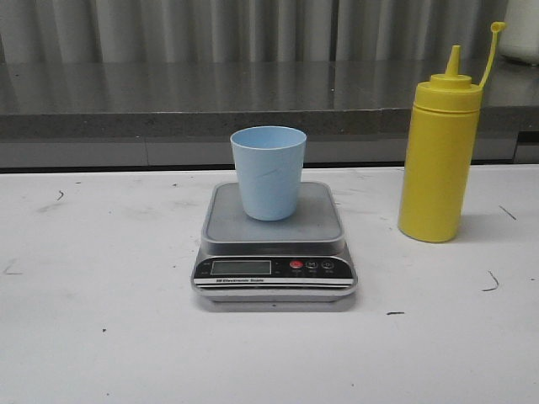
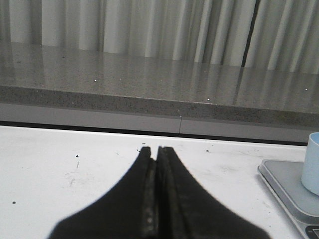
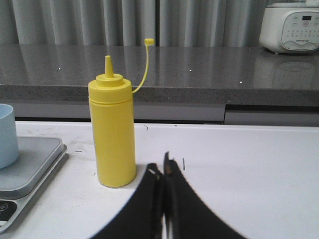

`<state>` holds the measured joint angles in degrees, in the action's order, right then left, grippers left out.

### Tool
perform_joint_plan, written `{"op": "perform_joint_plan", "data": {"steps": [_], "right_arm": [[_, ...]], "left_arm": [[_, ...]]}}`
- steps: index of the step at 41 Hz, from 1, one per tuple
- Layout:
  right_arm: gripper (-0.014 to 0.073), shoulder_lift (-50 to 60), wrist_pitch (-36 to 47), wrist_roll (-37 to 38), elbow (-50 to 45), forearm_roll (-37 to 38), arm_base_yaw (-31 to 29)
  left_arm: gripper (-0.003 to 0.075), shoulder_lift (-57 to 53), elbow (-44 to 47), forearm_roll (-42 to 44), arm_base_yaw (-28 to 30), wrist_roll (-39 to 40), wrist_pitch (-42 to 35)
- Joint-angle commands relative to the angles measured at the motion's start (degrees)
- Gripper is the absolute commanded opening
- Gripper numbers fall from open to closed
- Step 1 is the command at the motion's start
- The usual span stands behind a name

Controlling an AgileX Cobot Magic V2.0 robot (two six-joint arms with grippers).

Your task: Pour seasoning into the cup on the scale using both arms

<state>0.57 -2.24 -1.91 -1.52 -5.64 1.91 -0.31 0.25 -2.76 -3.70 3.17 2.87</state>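
Note:
The pale blue cup (image 1: 269,172) stands upright on the silver scale (image 1: 274,244) at the table's middle. The yellow seasoning bottle (image 1: 440,151) stands upright to the right of the scale, its small cap hanging off on a thin tether. Neither gripper shows in the front view. In the left wrist view my left gripper (image 2: 155,151) is shut with nothing in it, over bare table, with the scale (image 2: 286,186) and cup (image 2: 312,164) off to one side. In the right wrist view my right gripper (image 3: 161,167) is shut and empty, a short way from the seasoning bottle (image 3: 114,134).
A grey stone ledge (image 1: 253,97) runs along the back of the white table (image 1: 101,320), with pale curtains behind it. A white cooker appliance (image 3: 291,27) sits on the ledge at the far right.

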Motion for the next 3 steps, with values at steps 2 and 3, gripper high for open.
{"op": "perform_joint_plan", "data": {"steps": [2, 3], "right_arm": [[-0.0068, 0.99, 4.98, -0.2, 0.34, 0.02, -0.05], [-0.0068, 0.99, 4.98, -0.2, 0.34, 0.02, -0.05]], "left_arm": [[-0.002, -0.95, 1.37, -0.48, -0.05, 0.37, -4.61], [-0.002, -0.95, 1.37, -0.48, -0.05, 0.37, -4.61]]}}
